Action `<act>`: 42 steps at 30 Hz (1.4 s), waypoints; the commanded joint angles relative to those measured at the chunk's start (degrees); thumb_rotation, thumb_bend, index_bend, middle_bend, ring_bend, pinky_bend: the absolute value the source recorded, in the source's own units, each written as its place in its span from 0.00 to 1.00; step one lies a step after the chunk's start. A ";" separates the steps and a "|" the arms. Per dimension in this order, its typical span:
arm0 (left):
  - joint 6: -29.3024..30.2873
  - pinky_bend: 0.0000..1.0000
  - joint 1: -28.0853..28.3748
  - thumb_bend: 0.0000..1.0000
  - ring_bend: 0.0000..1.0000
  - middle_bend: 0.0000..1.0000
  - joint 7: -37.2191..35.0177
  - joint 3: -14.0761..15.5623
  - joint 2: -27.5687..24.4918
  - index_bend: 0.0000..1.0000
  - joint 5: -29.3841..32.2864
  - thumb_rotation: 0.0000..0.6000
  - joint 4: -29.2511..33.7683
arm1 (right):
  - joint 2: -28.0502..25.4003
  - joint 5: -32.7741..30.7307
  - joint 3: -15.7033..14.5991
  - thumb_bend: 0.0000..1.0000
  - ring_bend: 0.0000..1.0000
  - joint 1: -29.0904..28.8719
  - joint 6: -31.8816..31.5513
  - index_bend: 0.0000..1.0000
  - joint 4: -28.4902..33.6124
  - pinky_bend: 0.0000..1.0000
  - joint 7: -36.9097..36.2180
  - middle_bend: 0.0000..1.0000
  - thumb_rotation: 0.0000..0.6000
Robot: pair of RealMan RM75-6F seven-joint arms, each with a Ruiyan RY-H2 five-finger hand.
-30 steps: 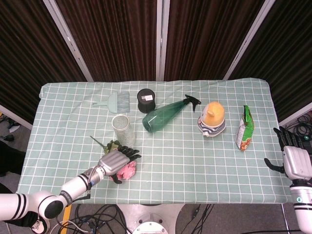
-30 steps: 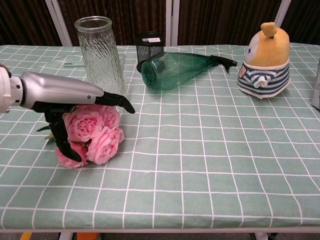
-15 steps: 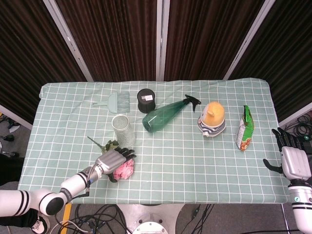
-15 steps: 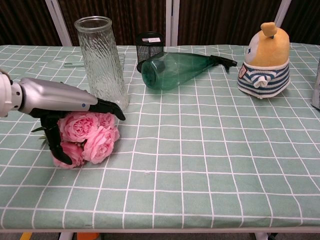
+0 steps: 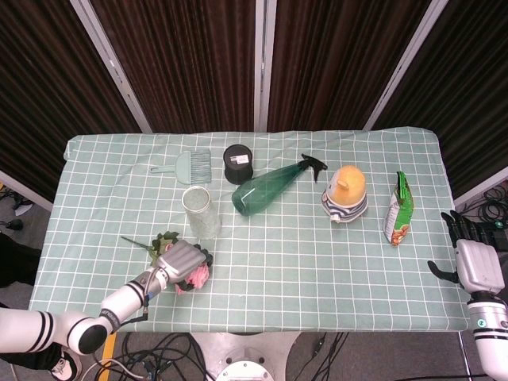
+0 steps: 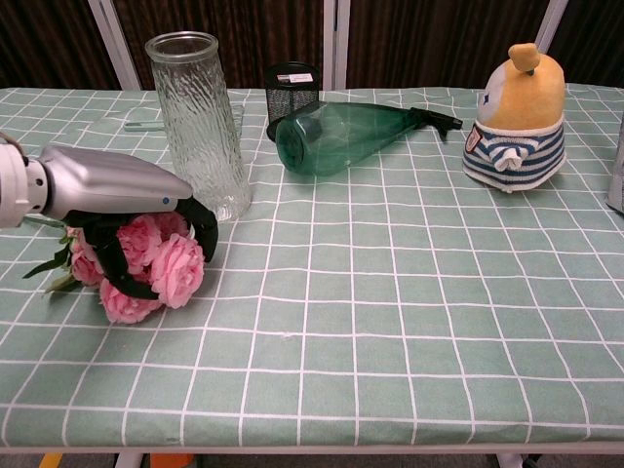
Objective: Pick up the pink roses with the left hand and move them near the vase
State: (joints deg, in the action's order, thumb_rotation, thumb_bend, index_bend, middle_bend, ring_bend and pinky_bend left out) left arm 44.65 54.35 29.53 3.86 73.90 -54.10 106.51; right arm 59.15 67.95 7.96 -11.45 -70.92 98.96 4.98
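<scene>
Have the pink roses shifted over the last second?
Yes. In the chest view the pink roses, gripped by the left hand, have slid leftward, away from under the glass vase, which stays put.

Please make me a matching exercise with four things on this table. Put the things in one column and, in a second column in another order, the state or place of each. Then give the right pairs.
Things:
1. pink roses
2. glass vase
3. green spray bottle
4. black mesh cup

States or places:
A. lying on its side
B. standing upright, empty
C. gripped by the left hand
D. behind the spray bottle, toward the curtains

Pairs: 1-C, 2-B, 3-A, 4-D
</scene>
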 commanded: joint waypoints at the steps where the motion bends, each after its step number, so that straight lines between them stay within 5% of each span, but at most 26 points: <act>1: 1.12 0.61 -0.17 0.27 0.40 0.42 2.09 1.00 0.14 0.44 -0.61 1.00 0.02 | -0.01 -0.09 0.01 0.16 0.00 -0.06 -0.11 0.00 0.12 0.00 0.29 0.00 1.00; 13: 4.10 0.72 -2.08 0.31 0.51 0.53 1.35 1.46 -2.42 0.55 -3.31 1.00 2.69 | -0.23 -0.02 0.14 0.16 0.00 -0.08 -0.97 0.00 0.99 0.00 0.97 0.00 1.00; 25: 14.14 0.73 -6.16 0.31 0.53 0.53 4.80 1.82 -17.33 0.55 -3.08 1.00 11.47 | -0.95 1.00 0.54 0.16 0.00 0.72 -3.67 0.00 1.42 0.00 0.88 0.00 1.00; 31: 23.65 0.73 -10.30 0.31 0.53 0.53 -0.04 -2.38 -20.79 0.52 -7.21 1.00 7.53 | -1.10 1.12 0.33 0.16 0.00 1.21 -3.97 0.00 1.31 0.00 0.16 0.00 1.00; 38: 43.77 0.73 -16.92 0.31 0.53 0.53 -16.87 -12.85 -10.77 0.52 -17.23 1.00 -6.08 | -0.92 1.35 0.44 0.16 0.00 1.33 -4.59 0.00 1.54 0.00 0.55 0.00 1.00; 42: 49.48 0.73 -17.36 0.31 0.53 0.53 -23.73 -17.71 -5.54 0.52 -20.22 1.00 -13.17 | -1.04 1.42 0.19 0.16 0.00 1.43 -4.41 0.00 1.93 0.00 0.71 0.00 1.00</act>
State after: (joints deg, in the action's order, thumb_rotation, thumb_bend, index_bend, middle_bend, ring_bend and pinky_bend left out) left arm 89.15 38.98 11.72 -8.83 63.41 -70.37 99.20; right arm 58.13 69.36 8.17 -10.04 -75.35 100.86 5.68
